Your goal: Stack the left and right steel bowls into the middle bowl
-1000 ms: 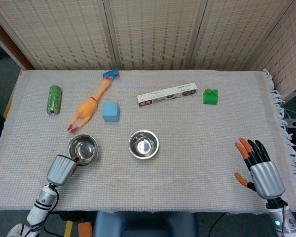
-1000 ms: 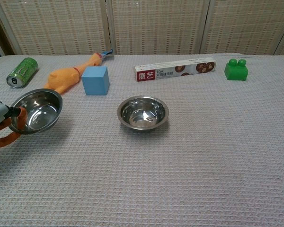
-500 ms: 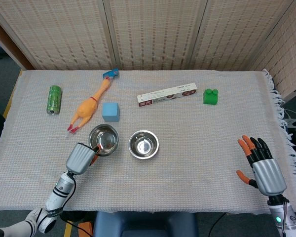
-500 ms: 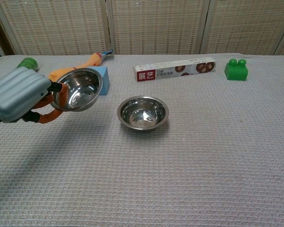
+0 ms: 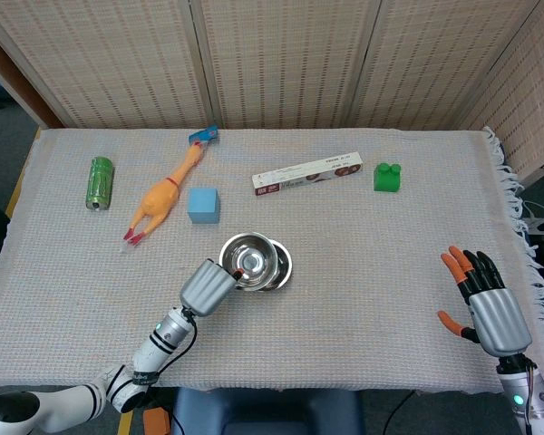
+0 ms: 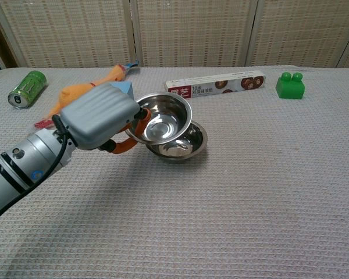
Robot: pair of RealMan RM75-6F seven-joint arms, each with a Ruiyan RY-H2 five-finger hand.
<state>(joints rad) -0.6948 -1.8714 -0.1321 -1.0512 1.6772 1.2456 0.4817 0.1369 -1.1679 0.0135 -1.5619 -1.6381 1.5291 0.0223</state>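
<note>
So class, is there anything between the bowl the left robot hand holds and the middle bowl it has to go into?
Nothing visible. The left robot hand holds the bowl tilted, partly over the middle bowl, with no object between them.

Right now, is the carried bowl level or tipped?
Tipped. The carried bowl, held by the left hand, tilts above the middle bowl, not nested.

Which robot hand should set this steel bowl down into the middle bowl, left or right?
Left. The left robot hand already holds the steel bowl over the middle bowl. The right robot hand is open and empty by the table's right edge.
</note>
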